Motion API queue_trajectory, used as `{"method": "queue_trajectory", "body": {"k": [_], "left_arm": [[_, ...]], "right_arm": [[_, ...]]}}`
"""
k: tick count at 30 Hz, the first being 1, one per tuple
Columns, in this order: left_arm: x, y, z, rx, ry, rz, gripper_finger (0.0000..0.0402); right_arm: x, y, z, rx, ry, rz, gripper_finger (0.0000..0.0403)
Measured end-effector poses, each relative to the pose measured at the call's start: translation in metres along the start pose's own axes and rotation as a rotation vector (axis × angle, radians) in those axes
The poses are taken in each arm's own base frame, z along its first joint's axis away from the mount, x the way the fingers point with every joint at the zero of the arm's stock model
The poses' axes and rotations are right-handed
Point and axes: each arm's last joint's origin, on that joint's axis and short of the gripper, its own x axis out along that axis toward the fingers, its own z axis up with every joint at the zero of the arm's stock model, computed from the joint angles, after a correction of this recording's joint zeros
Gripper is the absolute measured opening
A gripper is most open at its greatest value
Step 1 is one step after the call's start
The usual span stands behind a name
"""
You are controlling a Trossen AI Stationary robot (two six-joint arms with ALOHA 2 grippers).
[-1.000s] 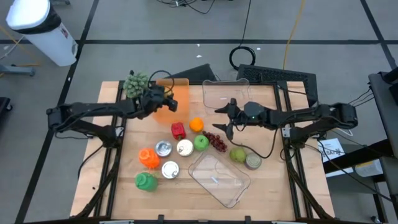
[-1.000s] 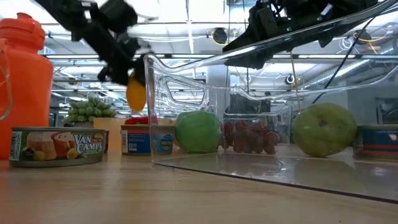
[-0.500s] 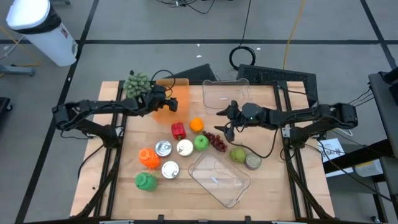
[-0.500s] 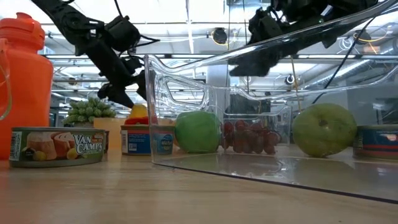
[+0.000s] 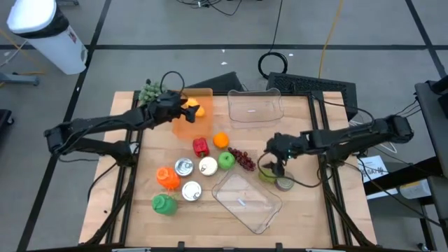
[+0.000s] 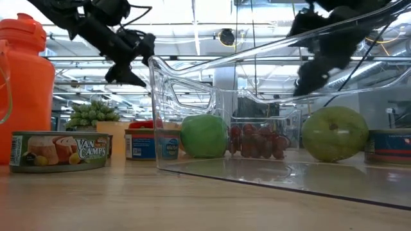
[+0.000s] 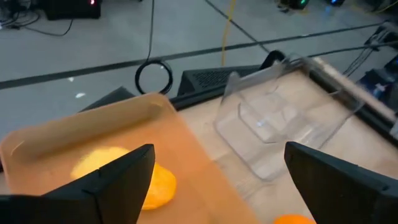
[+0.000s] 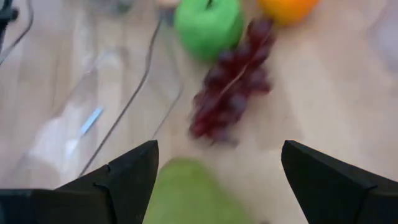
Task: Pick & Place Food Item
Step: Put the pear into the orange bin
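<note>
Yellow-orange fruit [image 5: 197, 110] lying inside the orange bin [image 5: 203, 124], near that bin's far wall; seen again as a pale yellow lump [image 7: 127, 176] on the bin floor in the left wrist view. Left gripper [image 5: 183, 110] poised over the orange bin's near-left part, just beside the fruit, fingers [image 7: 109, 180] spread wide with nothing between them. Green leafy plant just left of the orange bin, at the table's far left corner. Clear container [image 5: 254, 106] just right of the orange bin, at the far edge.

Nearer the front from the orange bin: red pepper [image 5: 201, 146], orange [image 5: 221, 140], green apple [image 5: 226, 160] and red grapes [image 5: 243, 159] in a loose cluster; two closed tins [image 5: 185, 166] and a white-topped one [image 5: 208, 166] beside them; orange bottle [image 5: 166, 177] and green bottle [image 5: 164, 204] toward the front left.

Well right of the orange bin, right gripper [image 5: 275, 160] low over the green pear [image 5: 267, 174], fingers [image 8: 118, 180] apart on either side of it, not closed on it. Tin [image 5: 285, 183] touching the pear's right side. Second clear tray [image 5: 246, 199] lying tilted at the front, just beside the pear.
</note>
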Motion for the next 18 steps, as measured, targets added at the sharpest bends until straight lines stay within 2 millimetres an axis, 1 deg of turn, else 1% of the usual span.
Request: {"method": "queue_trajectory", "body": {"k": [4,8,14,18], "left_arm": [[-0.003,-0.003,0.001,-0.008,-0.009,-0.017,0.0368],[-0.004,-0.005,0.0,-0.032,-0.012,-0.03,0.0373],[-0.005,-0.01,-0.002,-0.029,-0.012,-0.038,0.0374],[-0.006,-0.013,-0.002,-0.031,-0.024,-0.045,0.0374]], "right_arm": [[0.004,0.014,-0.013,0.031,0.096,0.014,0.032],[0.007,0.026,-0.022,0.031,0.127,-0.008,0.032],[0.021,0.036,-0.032,-0.016,0.177,-0.057,0.032],[0.037,0.034,-0.038,-0.047,0.233,-0.116,0.032]]}}
